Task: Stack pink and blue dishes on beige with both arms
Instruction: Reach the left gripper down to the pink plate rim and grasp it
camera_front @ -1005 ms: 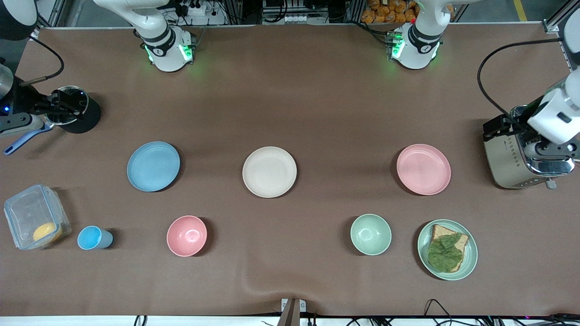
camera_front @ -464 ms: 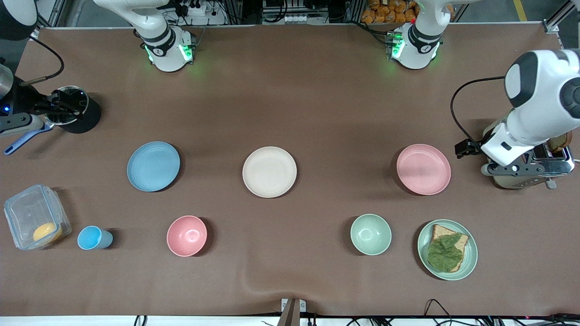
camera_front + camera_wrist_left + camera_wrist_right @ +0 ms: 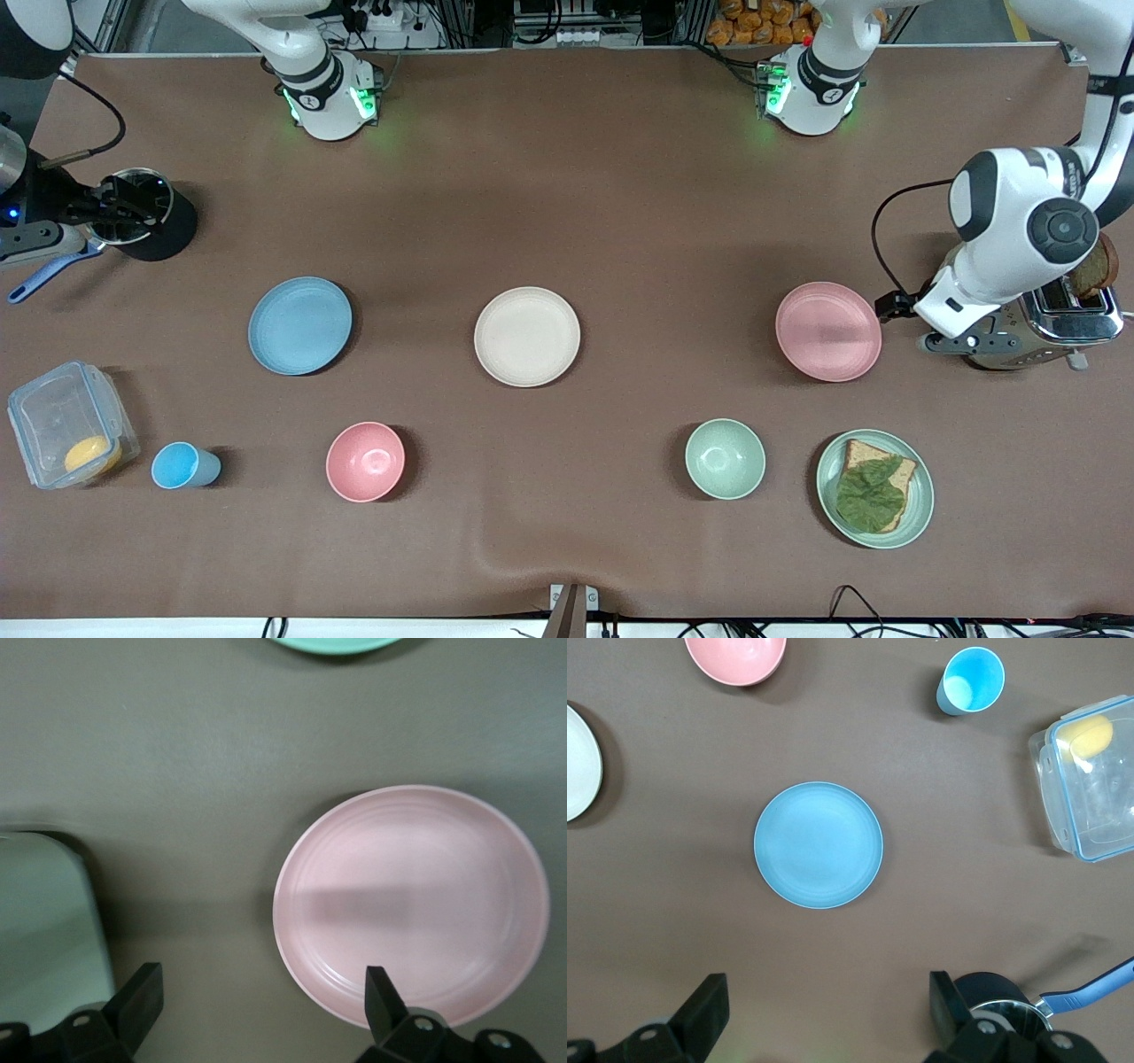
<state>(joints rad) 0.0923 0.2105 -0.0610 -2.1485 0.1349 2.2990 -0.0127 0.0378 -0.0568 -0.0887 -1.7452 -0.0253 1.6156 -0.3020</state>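
The pastel pink plate (image 3: 828, 331) lies toward the left arm's end of the table, the light blue plate (image 3: 299, 325) toward the right arm's end, and the cream-beige plate (image 3: 527, 336) between them. My left gripper (image 3: 961, 341) hangs open over the table between the pink plate (image 3: 412, 904) and the toaster, one fingertip (image 3: 381, 992) just over the plate's rim. My right gripper (image 3: 124, 206) waits high and open by the black pot; its wrist view looks down on the blue plate (image 3: 818, 844) past the open gripper (image 3: 828, 1005). Both grippers hold nothing.
A steel toaster (image 3: 1054, 328) with bread stands beside the left gripper. Nearer the camera stand a green plate with bread and lettuce (image 3: 921, 505), a green bowl (image 3: 725, 458), a pink bowl (image 3: 365, 461), a blue cup (image 3: 182, 466) and a clear container (image 3: 71, 425). A black pot (image 3: 164, 235) sits under the right gripper.
The left arm has swung from over the toaster toward the pink plate, its gripper now at the plate's edge. The right arm and all plates are unmoved.
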